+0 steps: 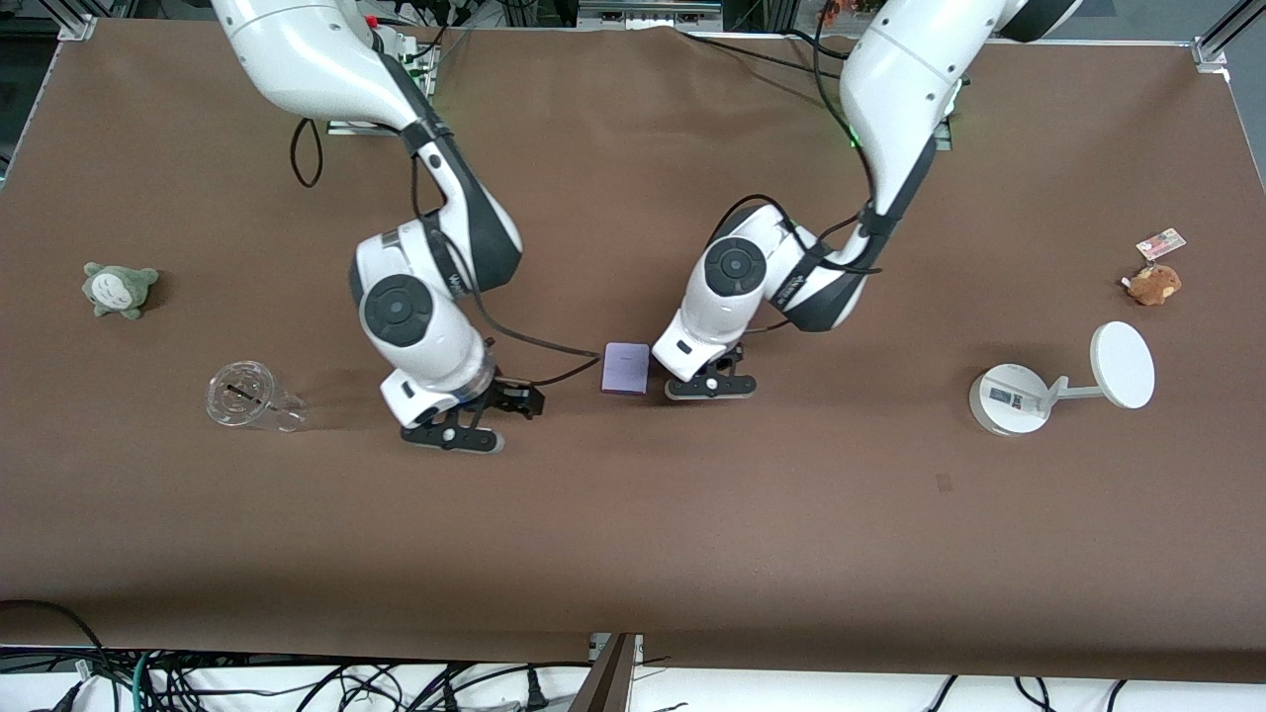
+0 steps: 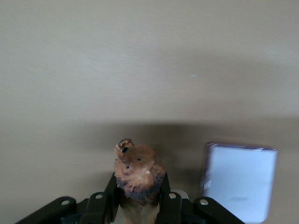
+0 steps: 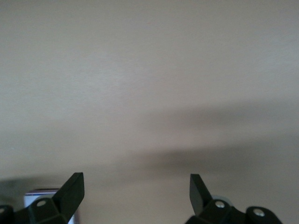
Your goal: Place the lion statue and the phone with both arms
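My left gripper [image 1: 707, 386] is shut on the lion statue [image 2: 138, 175], a small brown-orange figurine that stands up between the fingers in the left wrist view [image 2: 138, 191]. In the front view the hand hides the statue. The gripper is low over the table, just beside the phone [image 1: 625, 368], on the side toward the left arm's end. The phone is a flat pale lavender rectangle lying on the table; it also shows in the left wrist view [image 2: 239, 182]. My right gripper [image 1: 455, 430] is open and empty, low over the table beside the phone toward the right arm's end; its jaws [image 3: 136, 186] stand wide apart.
A clear plastic cup [image 1: 247, 398] stands upright near the right gripper. A grey-green plush toy [image 1: 119, 287] sits at the right arm's end. A white stand with a disc [image 1: 1048, 391] and a tan plush toy with a tag [image 1: 1152, 284] are at the left arm's end.
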Tool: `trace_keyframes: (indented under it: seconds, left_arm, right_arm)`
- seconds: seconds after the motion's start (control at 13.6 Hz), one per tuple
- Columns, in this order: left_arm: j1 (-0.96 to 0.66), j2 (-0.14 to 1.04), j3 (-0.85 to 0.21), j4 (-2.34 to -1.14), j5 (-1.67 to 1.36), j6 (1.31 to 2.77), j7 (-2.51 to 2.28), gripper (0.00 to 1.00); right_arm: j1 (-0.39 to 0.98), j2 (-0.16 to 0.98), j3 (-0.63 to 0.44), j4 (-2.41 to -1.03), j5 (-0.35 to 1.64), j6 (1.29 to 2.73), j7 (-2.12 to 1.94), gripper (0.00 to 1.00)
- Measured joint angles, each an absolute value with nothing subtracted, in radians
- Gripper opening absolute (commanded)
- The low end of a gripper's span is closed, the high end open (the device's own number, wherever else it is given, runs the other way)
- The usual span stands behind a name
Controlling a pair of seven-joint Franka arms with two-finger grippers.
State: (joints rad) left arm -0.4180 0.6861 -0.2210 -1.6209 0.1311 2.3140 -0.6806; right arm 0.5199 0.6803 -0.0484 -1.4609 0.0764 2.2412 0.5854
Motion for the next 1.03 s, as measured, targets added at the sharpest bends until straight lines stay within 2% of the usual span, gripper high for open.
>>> trace_keyframes:
  seconds: [0.15, 0.51, 0.81, 1.03]
  left_arm:
    - [-0.354, 0.630, -0.219, -1.617, 0.134, 2.195, -0.475, 0.05]
    - [-0.150, 0.570, -0.213, -1.618, 0.135, 2.080, -0.045, 0.05]
    - [0.030, 0.573, -0.208, -1.647, 0.135, 2.037, 0.092, 0.05]
    - [0.076, 0.579, -0.205, -1.691, 0.135, 2.039, 0.099, 0.05]
  right_arm:
    - [0.557, 0.704, -0.048, -1.461, 0.076, 2.277, 0.641, 1.00]
    - [0.680, 0.771, -0.048, -1.460, 0.076, 2.374, 0.828, 1.00]
    - [0.764, 0.822, -0.049, -1.458, 0.076, 2.416, 0.870, 1.00]
    - [0.784, 0.845, -0.050, -1.450, 0.076, 2.420, 0.871, 1.00]
